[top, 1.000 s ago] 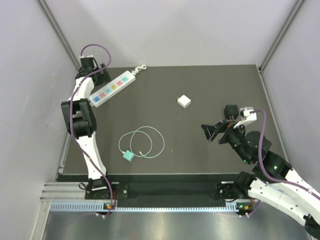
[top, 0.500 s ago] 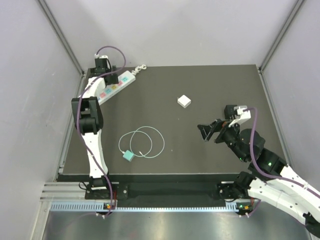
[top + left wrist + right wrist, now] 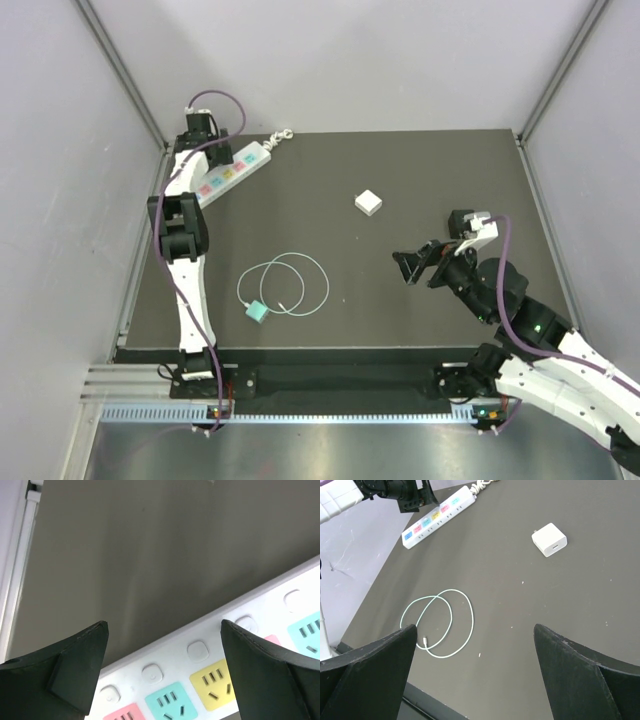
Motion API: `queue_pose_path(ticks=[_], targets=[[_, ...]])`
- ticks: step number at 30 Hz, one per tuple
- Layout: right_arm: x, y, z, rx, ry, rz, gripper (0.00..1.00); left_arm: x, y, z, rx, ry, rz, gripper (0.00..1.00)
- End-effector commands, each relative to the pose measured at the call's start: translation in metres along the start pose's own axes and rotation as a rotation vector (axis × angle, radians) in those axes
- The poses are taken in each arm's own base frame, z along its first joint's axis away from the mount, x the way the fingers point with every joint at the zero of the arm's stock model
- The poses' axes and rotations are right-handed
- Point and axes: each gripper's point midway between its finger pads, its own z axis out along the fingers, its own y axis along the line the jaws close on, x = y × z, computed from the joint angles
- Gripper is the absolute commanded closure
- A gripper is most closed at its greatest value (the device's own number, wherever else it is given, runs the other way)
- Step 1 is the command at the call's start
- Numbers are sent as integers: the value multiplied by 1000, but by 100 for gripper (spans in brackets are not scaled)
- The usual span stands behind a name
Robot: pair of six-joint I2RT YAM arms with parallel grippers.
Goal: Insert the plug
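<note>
Plug (image 3: 258, 312) near front edge, left jaws spread over power strip (image 3: 225, 174), right jaws spread above bare tabletop (image 3: 450, 160)

Left hand (image 3: 163, 626) spread wide, white power strip (image 3: 175, 666) beneath, dark table (image 3: 150, 555) behind

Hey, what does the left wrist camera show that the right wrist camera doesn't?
Only the left wrist view: a close-up of the power strip, near enough to read its socket slots and small buttons, framed by the open left pincer.

Only the right wrist view: the coiled white cable, the white square block, the left arm over the strip, and the open right pincer.

Both: the power strip lying on the dark table.
</note>
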Motion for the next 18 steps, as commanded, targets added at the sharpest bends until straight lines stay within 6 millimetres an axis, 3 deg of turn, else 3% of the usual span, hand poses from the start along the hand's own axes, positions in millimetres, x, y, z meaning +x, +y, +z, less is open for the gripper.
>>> queue_pose_path(ticks=[1, 4, 10, 14, 18], targets=[[-8, 4, -2, -14, -31, -2, 0, 14, -2, 4, 19, 54, -18, 2], [-10, 1, -2, 1, -38, 7, 0, 25, -5, 3, 36, 98, -41, 4], [-4, 0, -4, 12, -10, 43, 0, 59, -36, -13, 226, 247, -86, 10], [0, -2, -3, 36, 15, 60, 0, 85, -31, -22, 214, 344, -79, 10], [6, 0, -2, 36, 41, 100, 0, 98, -34, -33, 271, 382, -112, 9]])
